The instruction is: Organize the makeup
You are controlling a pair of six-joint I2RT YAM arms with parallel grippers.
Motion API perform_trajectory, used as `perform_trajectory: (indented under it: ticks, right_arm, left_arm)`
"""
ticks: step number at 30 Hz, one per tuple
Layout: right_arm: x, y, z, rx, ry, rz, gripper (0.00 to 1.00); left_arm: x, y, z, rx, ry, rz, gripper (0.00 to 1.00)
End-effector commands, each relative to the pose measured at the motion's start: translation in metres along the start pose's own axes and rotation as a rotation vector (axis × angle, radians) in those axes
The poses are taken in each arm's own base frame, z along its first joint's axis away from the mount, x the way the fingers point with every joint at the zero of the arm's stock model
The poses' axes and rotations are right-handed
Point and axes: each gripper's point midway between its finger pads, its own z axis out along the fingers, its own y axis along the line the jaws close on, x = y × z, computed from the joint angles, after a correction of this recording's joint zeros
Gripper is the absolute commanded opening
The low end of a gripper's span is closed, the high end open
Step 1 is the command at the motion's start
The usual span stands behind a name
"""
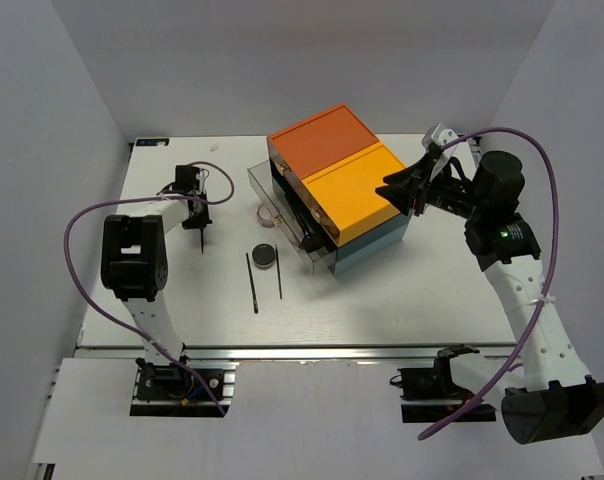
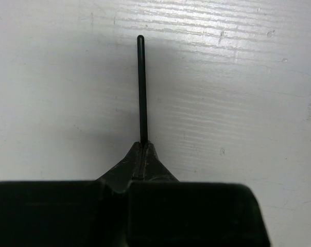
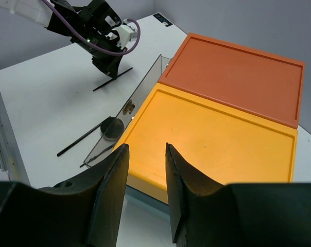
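Left wrist cam is the only one that really shows the grip: left gripper [image 2: 143,145] is pinched tight around the middle of a thin black stick [image 2: 141,87], with one end poking straight out past the fingertips over the white table [image 2: 238,77]. Top view adds two loose sticks [image 1: 252,283] and the round black compact [image 1: 265,255] lying by the drawer box [image 1: 352,190], off to that claw's right. Right gripper [image 3: 147,149] hangs over the box's yellow top, jaws partly apart, nothing in them.

Robotics lab cell: grey partition walls [image 1: 282,60] around a white table [image 1: 402,300], two cabled arms [image 1: 132,255] [image 1: 527,290] on a rail [image 1: 302,348].
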Motion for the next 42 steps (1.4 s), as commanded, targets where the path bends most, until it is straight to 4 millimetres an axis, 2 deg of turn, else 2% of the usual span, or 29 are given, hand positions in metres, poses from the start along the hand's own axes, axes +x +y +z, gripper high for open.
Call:
perform_trajectory:
  ticks: [1,8,15,18,20,23,24,25,27,28,31,35,36,38,39,42]
  right_arm:
    - [-0.013,0.001,-0.003,-0.004,-0.04,-0.026,0.4]
    - [-0.012,0.003,-0.005,-0.002,-0.044,-0.026,0.4]
    - [-0.008,0.004,-0.006,0.003,-0.048,-0.021,0.4]
    - [-0.006,0.005,-0.007,0.004,-0.049,-0.021,0.4]
    - [-0.004,0.005,-0.007,0.005,-0.048,-0.013,0.4]
    - [-0.003,0.005,-0.008,0.008,-0.047,-0.01,0.4]
    - [-0.003,0.005,-0.007,0.007,-0.048,-0.01,0.4]
    - [-0.002,0.005,-0.007,0.008,-0.045,-0.009,0.4]
    - [0.0,0.005,-0.008,0.008,-0.044,-0.007,0.4]
    - [0.001,0.005,-0.007,0.006,-0.043,-0.004,0.4]
    - [0.002,0.006,-0.007,0.003,-0.046,0.0,0.4]
    - [0.003,0.007,-0.007,0.0,-0.048,0.007,0.4]
    - [0.004,0.007,-0.007,0.002,-0.048,0.008,0.4]
    - [0.003,0.007,-0.007,0.0,-0.05,0.009,0.4]
    - [0.003,0.007,-0.007,0.002,-0.05,0.009,0.4]
    - [0.002,0.006,-0.008,0.011,-0.052,0.006,0.4]
  left_arm:
    - [0.019,0.001,-0.015,0.012,0.067,-0.034,0.0]
    - [-0.02,-0.01,-0.045,0.062,-0.039,-0.136,0.0]
    - [-0.032,-0.021,-0.076,0.137,-0.086,-0.198,0.0]
    - [-0.037,-0.038,-0.096,0.241,-0.107,-0.258,0.0]
    - [-0.038,-0.06,-0.109,0.366,-0.108,-0.336,0.0]
    - [-0.047,-0.094,-0.144,0.604,-0.138,-0.494,0.0]
    - [-0.055,-0.103,-0.167,0.681,-0.15,-0.597,0.0]
    - [-0.058,-0.116,-0.18,0.781,-0.17,-0.615,0.0]
    - [-0.064,-0.132,-0.205,0.882,-0.156,-0.712,0.0]
    - [-0.072,-0.136,-0.224,0.941,-0.207,-0.713,0.0]
    - [-0.079,-0.151,-0.256,1.036,-0.218,-0.768,0.0]
    - [-0.083,-0.173,-0.273,1.078,-0.214,-0.79,0.0]
    - [-0.086,-0.184,-0.279,1.077,-0.228,-0.777,0.0]
    - [-0.085,-0.194,-0.265,1.011,-0.219,-0.791,0.0]
    - [-0.078,-0.205,-0.261,0.999,-0.192,-0.785,0.0]
    - [-0.068,-0.217,-0.243,0.934,-0.156,-0.798,0.0]
